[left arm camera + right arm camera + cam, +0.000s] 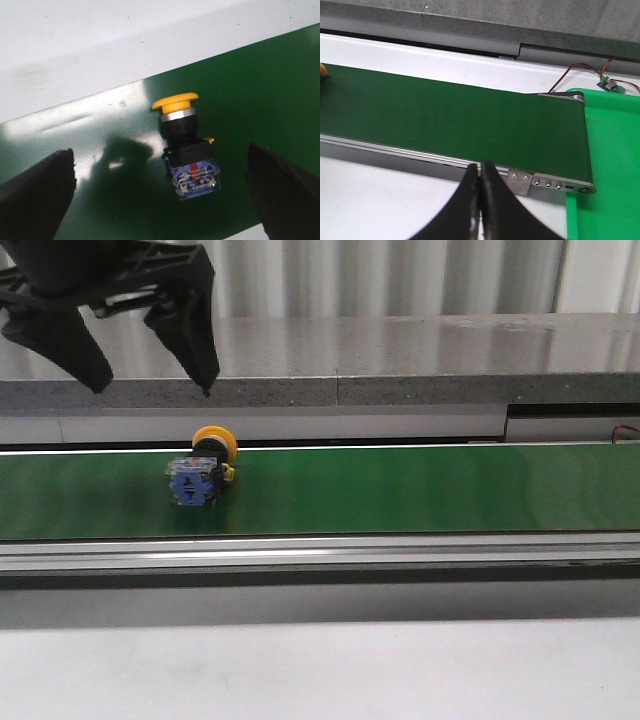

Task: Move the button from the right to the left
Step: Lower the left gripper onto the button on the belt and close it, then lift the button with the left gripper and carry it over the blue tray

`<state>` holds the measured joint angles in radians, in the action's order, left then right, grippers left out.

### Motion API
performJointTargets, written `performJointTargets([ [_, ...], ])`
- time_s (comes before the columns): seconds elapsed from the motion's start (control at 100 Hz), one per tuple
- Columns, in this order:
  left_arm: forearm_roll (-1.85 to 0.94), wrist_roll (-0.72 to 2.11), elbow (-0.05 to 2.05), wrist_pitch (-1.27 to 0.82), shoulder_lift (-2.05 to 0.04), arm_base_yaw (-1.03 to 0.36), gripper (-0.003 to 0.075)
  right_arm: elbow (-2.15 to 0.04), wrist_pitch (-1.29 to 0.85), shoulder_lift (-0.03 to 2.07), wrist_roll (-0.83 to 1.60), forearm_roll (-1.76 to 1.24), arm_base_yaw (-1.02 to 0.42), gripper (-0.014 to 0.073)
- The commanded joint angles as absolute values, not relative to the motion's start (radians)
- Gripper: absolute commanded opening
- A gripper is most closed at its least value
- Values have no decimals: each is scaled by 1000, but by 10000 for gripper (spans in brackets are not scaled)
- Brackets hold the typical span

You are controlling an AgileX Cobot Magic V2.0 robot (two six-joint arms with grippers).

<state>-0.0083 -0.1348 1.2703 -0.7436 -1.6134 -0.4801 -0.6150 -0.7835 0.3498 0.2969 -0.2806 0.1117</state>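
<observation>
Domed yellow button [204,471], glossy belt [420,490]

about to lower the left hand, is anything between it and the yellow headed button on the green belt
Nothing visible. The left hand hangs open above the yellow-headed push-button with the blue contact body, which lies on its side on the green conveyor belt, with open space between the fingers and it.

right end effector [480,200] closed; above green belt [450,120] edge; green tray [615,165] beside
</observation>
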Motion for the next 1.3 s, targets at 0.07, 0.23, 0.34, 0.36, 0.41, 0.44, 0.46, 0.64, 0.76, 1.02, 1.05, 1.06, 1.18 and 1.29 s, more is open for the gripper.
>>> performJointTargets([
  [0.07,-7,-146,1305,-685,-1638,-487,658,-636,-710,357,308,-286,116,-67],
  [0.23,-12,-146,1305,-669,-1681,-487,658,-636,-710,357,308,-286,116,-67],
  [0.34,-13,-146,1305,-671,-1706,-487,657,-636,-710,357,308,-286,116,-67],
  [0.36,-15,-146,1305,-671,-1712,-487,657,-636,-710,357,308,-286,116,-67],
  [0.41,-20,-146,1303,-671,-1720,-487,657,-636,-710,357,308,-286,116,-67],
  [0.44,-23,-146,1303,-673,-1725,-487,657,-636,-710,357,308,-286,116,-67],
  [0.46,-23,-146,1303,-676,-1727,-487,657,-636,-710,357,308,-286,116,-67],
  [0.64,-28,-146,1302,-737,-1750,-487,568,-636,-710,357,308,-286,116,-67],
  [0.76,-21,-146,1300,-749,-1751,-487,333,-636,-710,357,308,-286,116,-67],
  [1.02,37,-146,1300,-804,-1715,-487,-20,-636,-710,357,308,-286,116,-67],
  [1.05,41,-146,1300,-808,-1700,-485,-20,-636,-710,357,308,-286,116,-67],
  [1.06,43,-146,1300,-807,-1696,-485,-20,-636,-710,357,308,-286,116,-67],
  [1.18,54,-146,1300,-827,-1608,-456,-20,-636,-710,357,308,-286,116,-67],
  [1.29,105,-138,1300,-872,-1511,-403,-20,-636,-710,357,308,-286,116,-67],
])
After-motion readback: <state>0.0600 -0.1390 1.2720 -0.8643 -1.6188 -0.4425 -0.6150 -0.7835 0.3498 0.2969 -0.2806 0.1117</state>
